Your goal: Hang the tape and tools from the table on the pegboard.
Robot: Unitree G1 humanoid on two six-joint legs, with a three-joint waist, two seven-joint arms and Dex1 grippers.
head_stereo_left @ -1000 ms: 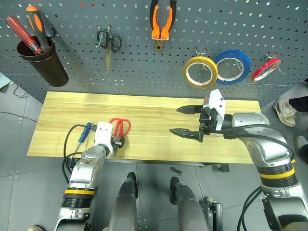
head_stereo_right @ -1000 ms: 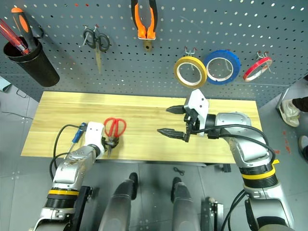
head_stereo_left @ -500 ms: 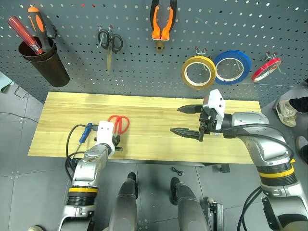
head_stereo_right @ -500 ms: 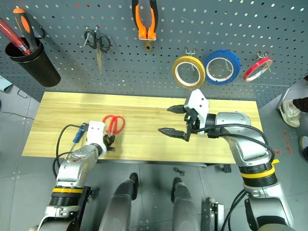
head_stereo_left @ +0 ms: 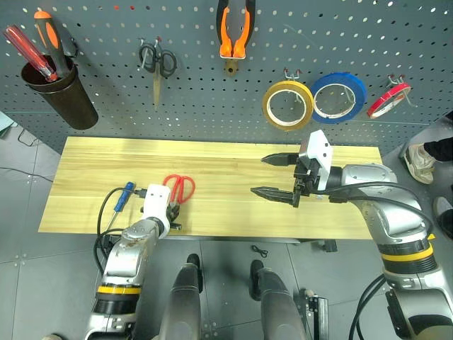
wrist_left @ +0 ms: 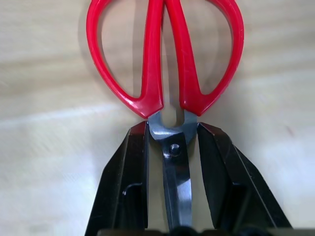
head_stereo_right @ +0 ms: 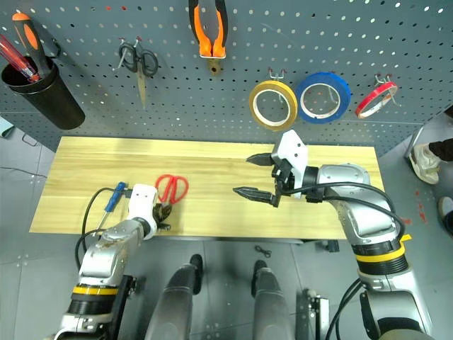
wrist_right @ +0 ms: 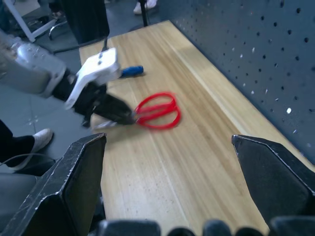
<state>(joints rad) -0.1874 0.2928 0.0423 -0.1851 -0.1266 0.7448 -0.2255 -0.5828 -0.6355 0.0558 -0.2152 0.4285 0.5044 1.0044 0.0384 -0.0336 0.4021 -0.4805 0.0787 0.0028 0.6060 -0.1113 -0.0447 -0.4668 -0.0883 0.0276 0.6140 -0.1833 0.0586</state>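
The left gripper (wrist_left: 170, 142) had clamped the scissors (head_stereo_left: 177, 189) by the blades, red handles pointing toward the pegboard (head_stereo_left: 191, 85), low over the table (head_stereo_left: 219, 212). The right gripper (head_stereo_left: 276, 175) hovered wide open, empty, below the hung tape (head_stereo_left: 287, 105)

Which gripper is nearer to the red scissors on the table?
Left. The left gripper is shut on the red scissors, its fingers on either side of the blades by the pivot. The right gripper hangs open, well off to the side.
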